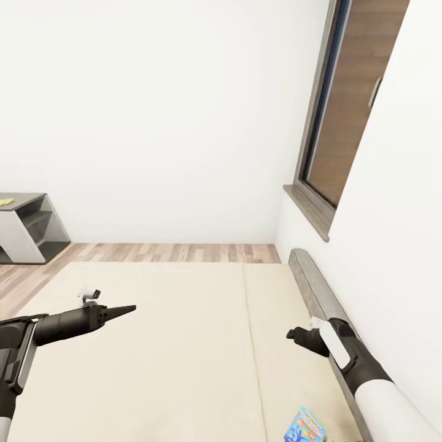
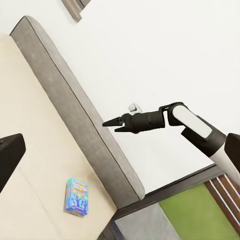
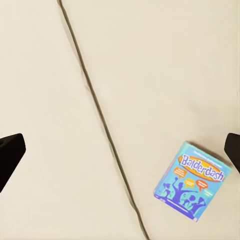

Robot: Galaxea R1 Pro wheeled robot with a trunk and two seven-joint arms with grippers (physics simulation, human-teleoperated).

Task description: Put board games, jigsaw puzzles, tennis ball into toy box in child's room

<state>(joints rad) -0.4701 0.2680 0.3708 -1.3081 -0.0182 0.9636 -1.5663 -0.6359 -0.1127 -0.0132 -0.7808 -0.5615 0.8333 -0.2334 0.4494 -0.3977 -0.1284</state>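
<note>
A small blue board game (image 1: 305, 426), lettered Balderdash, lies flat on the cream bed (image 1: 172, 356) near the grey headboard (image 1: 314, 283). My right gripper (image 1: 292, 335) hovers open above the mattress, a little beyond the box. Its wrist view looks straight down on the blue board game (image 3: 195, 180), which lies close to one of the two spread fingers (image 3: 10, 152). My left gripper (image 1: 126, 309) is open and holds nothing over the bed's left half. The left wrist view takes in the right gripper (image 2: 111, 125), the headboard (image 2: 75, 110) and the blue board game (image 2: 76, 196).
A seam (image 1: 248, 344) runs down the mattress. A grey shelf unit (image 1: 27, 228) stands on the wood floor (image 1: 153, 252) at the far left, with something yellow on top. A window (image 1: 344, 123) with a sill is set in the right wall above the headboard.
</note>
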